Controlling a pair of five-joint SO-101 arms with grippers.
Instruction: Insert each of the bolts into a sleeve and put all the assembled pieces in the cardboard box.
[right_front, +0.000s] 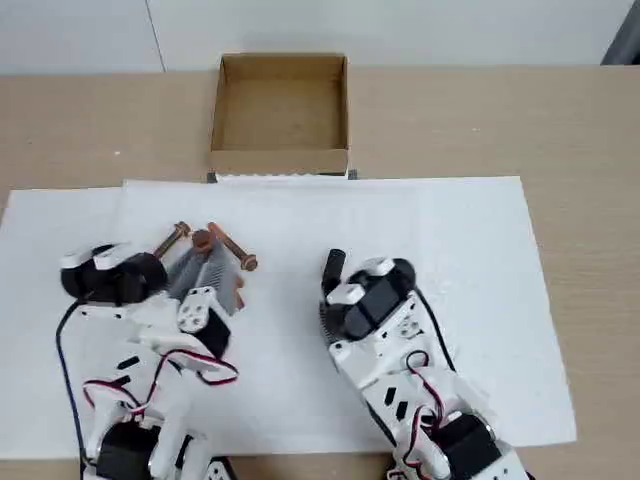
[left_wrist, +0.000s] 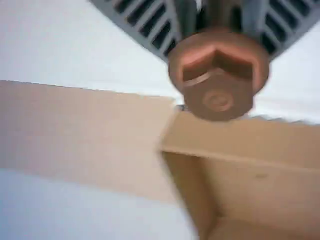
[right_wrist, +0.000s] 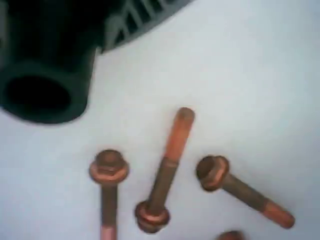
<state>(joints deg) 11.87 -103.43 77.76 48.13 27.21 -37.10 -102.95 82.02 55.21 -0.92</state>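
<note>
- Table (right_front: 580, 120): carries a white paper sheet (right_front: 450, 250) as the work surface.
- Cardboard box (right_front: 280, 160): open-topped, at the sheet's far edge, placed to receive assemblies.
- Left gripper (right_front: 205, 258): clamped on one bolt (left_wrist: 217, 80), its head showing between the fingers.
- Right gripper (right_front: 335, 287): closed around a black sleeve (right_wrist: 45, 85), bore exposed, probably so a bolt can go in.
- Loose bolts (right_wrist: 162, 172): lying on the sheet, unsleeved.

Each bolt (right_wrist: 162, 170) was coppery metal with a dull sheen, the sleeve (right_wrist: 45, 85) matt black plastic. The cardboard box (right_front: 280, 160) was matt brown, the paper sheet (right_front: 450, 250) smooth white, the bench (right_front: 580, 130) smooth wood-grain.
</note>
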